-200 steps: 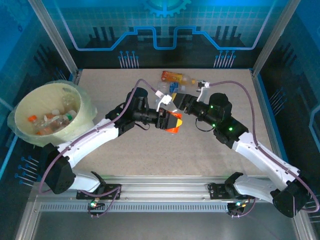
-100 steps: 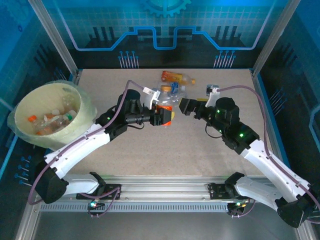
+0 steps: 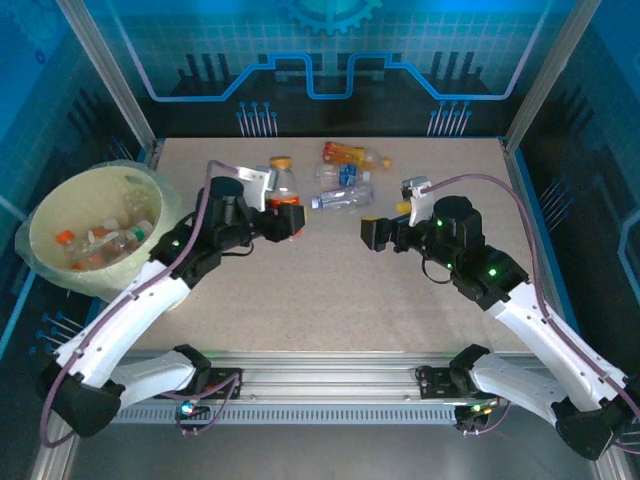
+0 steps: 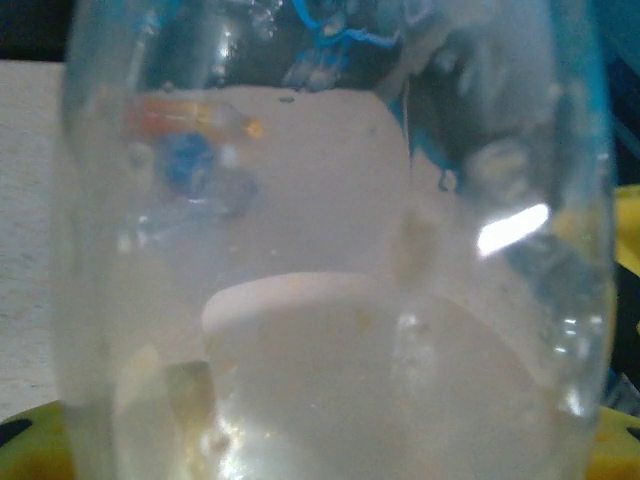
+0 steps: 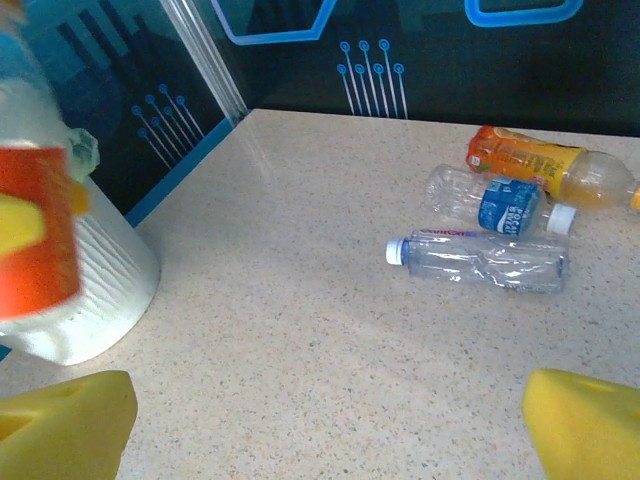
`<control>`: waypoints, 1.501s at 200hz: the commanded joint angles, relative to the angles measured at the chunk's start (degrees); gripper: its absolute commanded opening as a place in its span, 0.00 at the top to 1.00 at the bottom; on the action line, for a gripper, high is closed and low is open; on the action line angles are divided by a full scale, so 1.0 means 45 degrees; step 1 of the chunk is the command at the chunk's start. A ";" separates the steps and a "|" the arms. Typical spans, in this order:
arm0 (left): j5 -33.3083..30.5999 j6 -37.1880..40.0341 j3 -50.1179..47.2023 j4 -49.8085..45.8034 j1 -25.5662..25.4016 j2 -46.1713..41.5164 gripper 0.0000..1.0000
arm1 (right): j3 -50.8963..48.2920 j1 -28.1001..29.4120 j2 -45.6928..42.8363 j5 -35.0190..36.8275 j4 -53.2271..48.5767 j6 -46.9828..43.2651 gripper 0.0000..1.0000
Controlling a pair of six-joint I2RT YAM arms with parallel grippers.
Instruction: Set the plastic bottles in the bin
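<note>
Swung left toward the bin (image 3: 95,190), the left gripper (image 3: 286,222) grips an orange-capped clear bottle (image 3: 283,185), jaws partly closed around it; the bin sits well to its left. Drawn back, the right gripper (image 3: 372,236) gapes wide and empty, with an orange bottle (image 3: 350,154), blue-labelled bottle (image 3: 345,177) and crushed clear bottle (image 3: 340,200) lying beyond its fingertips.

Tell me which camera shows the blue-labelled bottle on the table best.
Right wrist: the blue-labelled bottle lies sharp, close and unobstructed. The top external view shows it small. The left wrist view gives a blue blur of it through the held clear bottle.
</note>
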 commanded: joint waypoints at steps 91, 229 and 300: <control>-0.8870 0.2389 0.4761 -0.6076 0.1847 -0.1522 0.40 | 0.0745 -0.1101 0.1170 -0.0012 -0.0889 0.1258 0.00; -0.6766 0.2827 0.4277 -0.6264 1.0107 -0.0132 0.40 | -0.0320 -0.1119 -0.0061 0.0483 0.0291 0.1307 0.00; -0.4667 0.1915 0.4069 -0.6480 1.2073 0.0470 0.39 | -0.0447 -0.1121 -0.0049 0.0425 0.0388 0.1288 0.00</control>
